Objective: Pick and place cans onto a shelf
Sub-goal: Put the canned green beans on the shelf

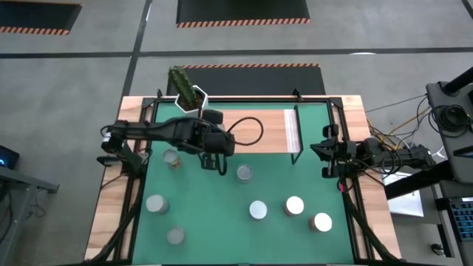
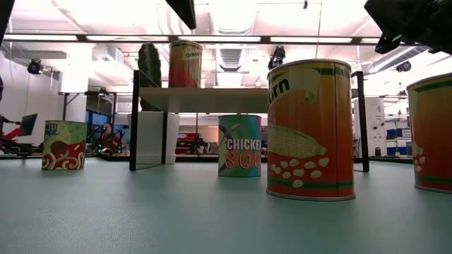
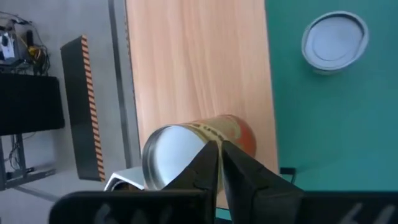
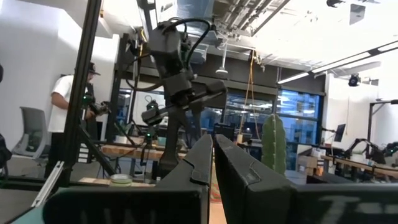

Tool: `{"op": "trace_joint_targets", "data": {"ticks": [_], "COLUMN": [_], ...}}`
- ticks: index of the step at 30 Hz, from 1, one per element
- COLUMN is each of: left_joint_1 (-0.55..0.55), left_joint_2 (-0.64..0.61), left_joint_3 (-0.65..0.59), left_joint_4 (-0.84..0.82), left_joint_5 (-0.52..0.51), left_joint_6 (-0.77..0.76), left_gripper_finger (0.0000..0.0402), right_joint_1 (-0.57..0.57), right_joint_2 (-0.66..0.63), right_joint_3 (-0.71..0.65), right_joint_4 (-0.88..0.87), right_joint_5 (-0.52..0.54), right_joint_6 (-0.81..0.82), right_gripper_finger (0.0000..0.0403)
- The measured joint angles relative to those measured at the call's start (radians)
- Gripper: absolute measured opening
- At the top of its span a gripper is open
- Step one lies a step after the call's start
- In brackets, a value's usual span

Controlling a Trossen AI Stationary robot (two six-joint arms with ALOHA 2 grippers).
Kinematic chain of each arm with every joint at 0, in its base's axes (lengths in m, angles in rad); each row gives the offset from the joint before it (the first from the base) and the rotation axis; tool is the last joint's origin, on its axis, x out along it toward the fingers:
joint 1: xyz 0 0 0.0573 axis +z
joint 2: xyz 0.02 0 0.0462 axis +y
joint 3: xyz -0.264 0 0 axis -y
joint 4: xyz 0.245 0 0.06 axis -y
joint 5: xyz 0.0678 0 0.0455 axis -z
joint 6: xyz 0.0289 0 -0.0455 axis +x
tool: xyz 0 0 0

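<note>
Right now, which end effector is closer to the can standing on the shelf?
Left. The left end effector, shut and empty, sits just off the can on the shelf; the right end effector waits past the shelf's far end.

Small silver-topped metal cans on the green mat: seven were seen.
Orange-labelled can on the light-wood shelf: one.
White hexagonal cactus pot: one.

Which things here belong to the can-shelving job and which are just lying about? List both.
Job: can on the shelf; cans on the mat; shelf; left end effector, shut above that can.
Lying about: cactus pot; green mat; right end effector, shut, waiting at the table's right edge.
</note>
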Motion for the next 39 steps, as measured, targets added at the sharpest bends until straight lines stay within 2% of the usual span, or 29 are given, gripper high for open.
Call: {"op": "trace_joint_targets", "data": {"ticks": [25,39], "left_joint_1": [0.041,0.042], "left_joint_2": [-0.003,-0.03], "left_joint_3": [-0.001,-0.104], "left_joint_4": [-0.013,0.006], "left_joint_5": [0.001,0.001], "left_joint_6": [0.002,-0.017], "left_gripper_finger": [0.0,0.0], "right_joint_1": [0.0,0.0], "right_joint_2": [0.0,0.0], "right_joint_3": [0.0,0.0], "right_joint_4": [0.001,0.001], "right_joint_5": [-0.002,-0.002], "right_joint_6": [0.002,0.002], "right_gripper_finger": [0.0009,0.0009]}}
